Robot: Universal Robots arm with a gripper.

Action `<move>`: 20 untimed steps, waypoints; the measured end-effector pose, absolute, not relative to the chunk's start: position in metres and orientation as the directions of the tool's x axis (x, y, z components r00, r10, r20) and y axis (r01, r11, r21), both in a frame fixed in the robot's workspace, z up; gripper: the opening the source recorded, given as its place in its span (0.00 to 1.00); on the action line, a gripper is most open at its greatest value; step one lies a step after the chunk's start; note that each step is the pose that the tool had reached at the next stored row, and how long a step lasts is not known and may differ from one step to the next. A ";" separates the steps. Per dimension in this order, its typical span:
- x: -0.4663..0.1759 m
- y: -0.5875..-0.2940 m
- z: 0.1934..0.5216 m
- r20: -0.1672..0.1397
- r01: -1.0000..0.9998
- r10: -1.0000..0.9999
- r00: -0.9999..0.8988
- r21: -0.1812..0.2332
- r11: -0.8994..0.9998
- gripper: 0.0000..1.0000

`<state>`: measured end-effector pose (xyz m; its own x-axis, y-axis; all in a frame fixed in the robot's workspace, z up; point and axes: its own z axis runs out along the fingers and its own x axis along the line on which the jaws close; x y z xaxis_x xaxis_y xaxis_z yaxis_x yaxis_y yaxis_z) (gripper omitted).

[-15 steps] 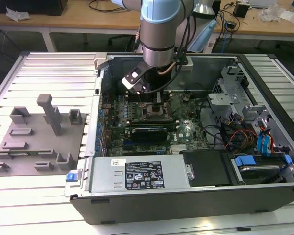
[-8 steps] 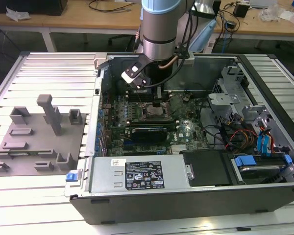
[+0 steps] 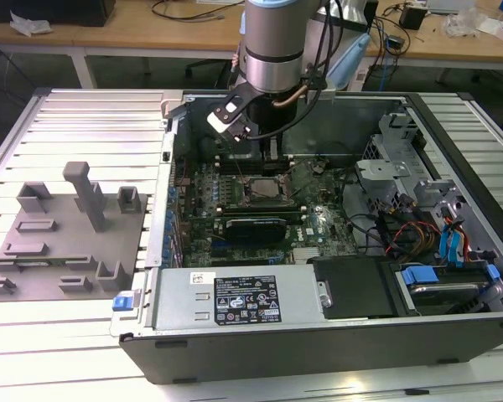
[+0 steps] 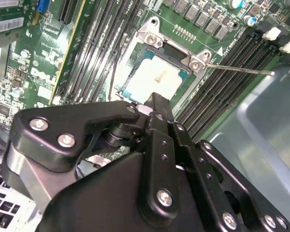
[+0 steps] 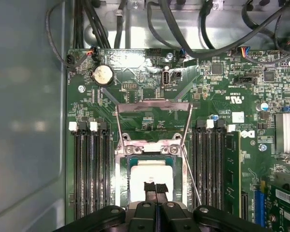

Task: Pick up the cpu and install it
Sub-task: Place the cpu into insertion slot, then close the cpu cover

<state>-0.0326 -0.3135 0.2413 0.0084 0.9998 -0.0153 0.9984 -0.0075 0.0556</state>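
Resting in its socket (image 5: 150, 148), the cpu (image 5: 145, 171) sits just beneath the closed, empty fingers (image 5: 150, 186).

The cpu (image 4: 157, 77) has a smooth, pale silvery metal top that glares in the light. The board (image 5: 222, 96) around it is glossy green, and the hinged frame (image 5: 153, 107) is bare shiny metal. The fingers (image 4: 157, 140) are matt black with bright metal screws. The case wall (image 5: 24, 121) is dull grey sheet metal; the blocks (image 3: 90, 201) are matt grey plastic on a ribbed metal tabletop (image 3: 92, 117).
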 end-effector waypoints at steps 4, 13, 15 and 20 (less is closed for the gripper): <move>-0.033 -0.314 0.242 -0.016 0.998 1.000 0.008 0.056 -0.008 0.11; -0.033 -0.314 0.244 -0.016 0.998 1.000 0.009 0.055 -0.008 0.11; -0.033 -0.314 0.247 -0.016 0.998 1.000 0.009 0.056 -0.008 0.11; -0.033 -0.314 0.258 -0.016 0.998 1.000 0.008 0.055 -0.008 0.11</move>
<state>-0.0325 -0.3135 0.2584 0.0085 0.9998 -0.0156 0.9984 -0.0076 0.0555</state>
